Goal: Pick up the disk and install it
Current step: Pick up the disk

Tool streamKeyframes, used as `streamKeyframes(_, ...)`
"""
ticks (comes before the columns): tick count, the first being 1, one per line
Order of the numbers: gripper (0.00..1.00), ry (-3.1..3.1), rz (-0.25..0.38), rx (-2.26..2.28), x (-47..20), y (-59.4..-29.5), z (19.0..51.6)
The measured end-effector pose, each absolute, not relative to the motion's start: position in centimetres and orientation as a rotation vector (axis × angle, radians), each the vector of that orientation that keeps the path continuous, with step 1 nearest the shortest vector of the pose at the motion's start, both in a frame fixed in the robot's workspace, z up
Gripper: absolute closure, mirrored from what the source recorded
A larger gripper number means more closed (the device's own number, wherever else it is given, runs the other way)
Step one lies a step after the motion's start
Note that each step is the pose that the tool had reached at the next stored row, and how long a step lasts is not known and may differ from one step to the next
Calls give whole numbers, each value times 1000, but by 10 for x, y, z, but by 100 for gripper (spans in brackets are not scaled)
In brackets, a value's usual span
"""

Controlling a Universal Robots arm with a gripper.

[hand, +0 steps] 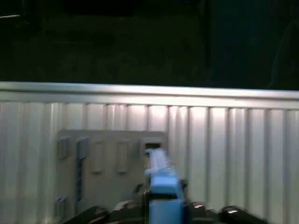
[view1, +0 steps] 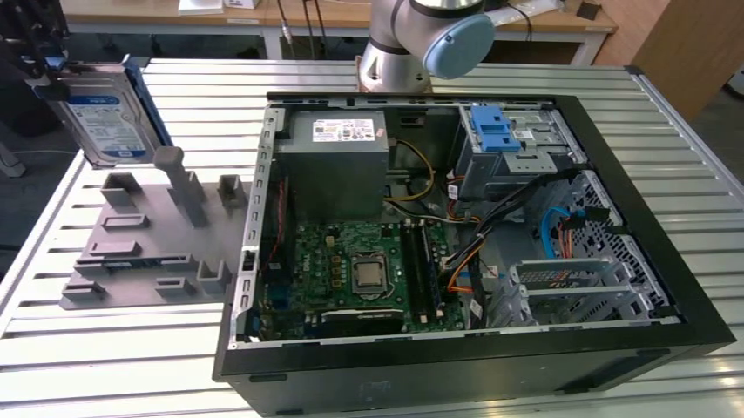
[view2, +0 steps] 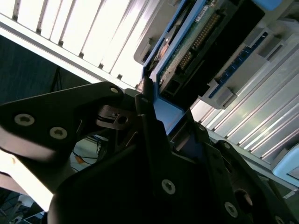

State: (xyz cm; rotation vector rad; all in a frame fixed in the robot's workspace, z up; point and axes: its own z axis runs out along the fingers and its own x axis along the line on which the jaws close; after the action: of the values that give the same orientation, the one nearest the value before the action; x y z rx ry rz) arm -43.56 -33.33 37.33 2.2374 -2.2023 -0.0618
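Observation:
The disk stands upright on edge at the exterior view's left, its blue-and-white label facing the camera and a blue carrier bracket around it. My gripper is shut on its upper end, and the disk's lower edge sits just above the grey holder fixture. The second wrist view has the disk's circuit-board side and blue bracket running away from the black fingers clamped on it. In the first wrist view the disk's blue edge sticks out over the fixture.
An open black computer case lies on the slatted metal table, to the exterior view's right of the fixture. Inside are a grey power supply, a motherboard and a silver drive cage with a blue latch. The arm's base stands behind the case.

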Motion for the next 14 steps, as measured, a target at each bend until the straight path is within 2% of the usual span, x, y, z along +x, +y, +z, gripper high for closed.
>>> streamKeyframes(14,64,-2202,-61,2238,-436,-333,397)
